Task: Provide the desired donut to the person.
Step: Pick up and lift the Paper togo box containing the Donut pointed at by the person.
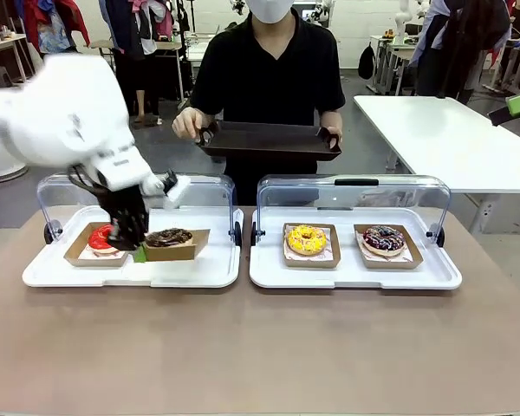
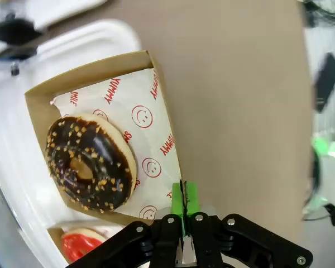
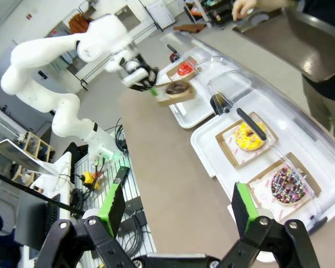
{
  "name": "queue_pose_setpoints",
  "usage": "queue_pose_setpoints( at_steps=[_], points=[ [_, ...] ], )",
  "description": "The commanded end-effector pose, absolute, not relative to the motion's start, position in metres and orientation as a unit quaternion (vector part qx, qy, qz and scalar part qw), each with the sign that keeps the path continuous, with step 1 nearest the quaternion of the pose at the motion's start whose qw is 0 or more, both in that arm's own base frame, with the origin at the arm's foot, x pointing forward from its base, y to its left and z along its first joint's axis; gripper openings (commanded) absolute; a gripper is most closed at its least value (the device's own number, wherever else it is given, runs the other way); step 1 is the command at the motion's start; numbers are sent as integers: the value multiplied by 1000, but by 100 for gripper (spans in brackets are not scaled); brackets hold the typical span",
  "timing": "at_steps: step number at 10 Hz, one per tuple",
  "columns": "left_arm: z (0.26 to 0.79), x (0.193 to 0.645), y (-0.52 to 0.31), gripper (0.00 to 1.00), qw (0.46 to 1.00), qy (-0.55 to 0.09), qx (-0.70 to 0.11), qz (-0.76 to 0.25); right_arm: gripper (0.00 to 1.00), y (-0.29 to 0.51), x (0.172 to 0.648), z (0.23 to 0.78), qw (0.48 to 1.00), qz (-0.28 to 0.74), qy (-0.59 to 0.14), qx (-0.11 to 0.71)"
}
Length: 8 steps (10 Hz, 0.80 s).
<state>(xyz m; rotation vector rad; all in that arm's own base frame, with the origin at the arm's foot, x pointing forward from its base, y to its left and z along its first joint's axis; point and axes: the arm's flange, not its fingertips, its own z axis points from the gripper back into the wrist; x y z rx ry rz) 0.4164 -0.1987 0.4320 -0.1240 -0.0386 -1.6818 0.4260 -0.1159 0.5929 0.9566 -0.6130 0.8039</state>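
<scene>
Though partly under the donut (image 2: pixel 89 164), paper liner (image 2: pixel 152 125) with red "YUMMY" print.

Grey floor (image 1: pixel 9 204); white table (image 1: pixel 451 139) at right; hanging clothes (image 1: pixel 143 17) far back left; brown tabletop (image 1: pixel 260 347) in front.

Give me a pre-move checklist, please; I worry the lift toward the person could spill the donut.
1. Left gripper shut on the box rim: ok.
2. Chocolate donut seated flat in the box: ok.
3. Clear lid swung open off the donuts: ok.
4. Person's tray held out: ok.
5. Right gripper open, far from the path: ok.
6. This donut is the desired one: cannot tell.
</scene>
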Motion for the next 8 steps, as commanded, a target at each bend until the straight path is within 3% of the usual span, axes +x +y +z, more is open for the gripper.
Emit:
queue_pose_setpoints(
  at_steps=[1,4,8],
  points=[
    [493,377,-184,0,668,-4,-66,-742,100,-116,426,594,766,368,-288,442],
    [578,349,-185,0,687,0,30,-726,100,-116,426,594,766,368,-288,442],
    [654,365,-178,0,704,-31,66,-706,100,-116,426,594,766,368,-288,442]
  ],
)
